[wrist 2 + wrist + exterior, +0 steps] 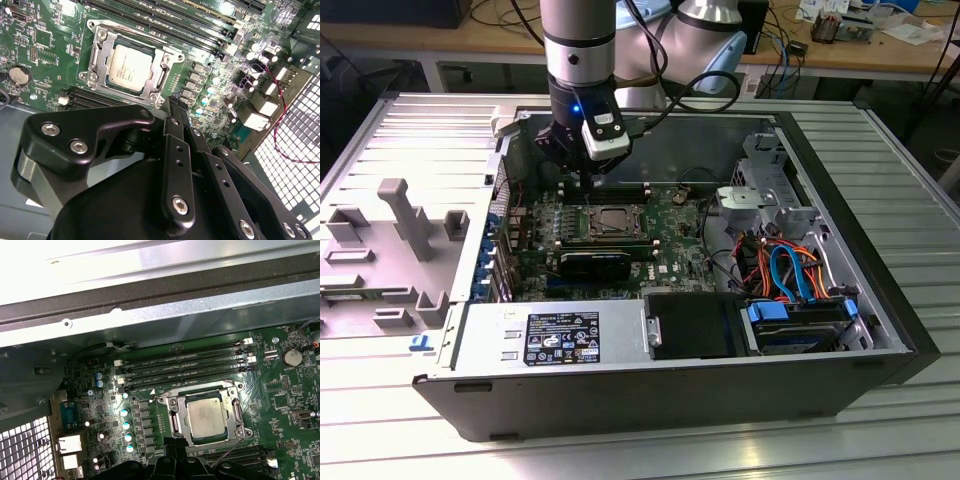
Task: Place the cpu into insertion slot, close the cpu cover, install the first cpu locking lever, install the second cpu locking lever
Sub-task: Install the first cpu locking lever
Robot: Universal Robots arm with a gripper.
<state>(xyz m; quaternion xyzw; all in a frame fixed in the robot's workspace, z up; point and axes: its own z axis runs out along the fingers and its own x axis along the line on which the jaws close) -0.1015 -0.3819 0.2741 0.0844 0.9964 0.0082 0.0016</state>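
Note:
The cpu [129, 69] lies flat in the insertion slot [98, 33] on the green motherboard, silver top up. The cpu cover [159, 76] is down around it as a silver frame. In the exterior view the cpu [610, 222] sits mid-board inside the open computer case. My gripper [588, 176] hangs just behind it, above the board. Both wrist views show the black gripper [175, 107] shut with nothing in it, close beside the socket's edge. In the first wrist view the cpu [204, 415], the cpu cover [179, 412] and a thin wire lever [227, 452] slanting off the socket's corner lie near my gripper [175, 446].
Long black memory slots [185, 365] run beside the socket. A black card [595, 262], the power supply [560, 335], a drive cage [765, 190] and coloured cables [790, 270] fill the case. The case walls [650, 125] ring the board. A grey fixture [405, 215] stands outside at the exterior view's left.

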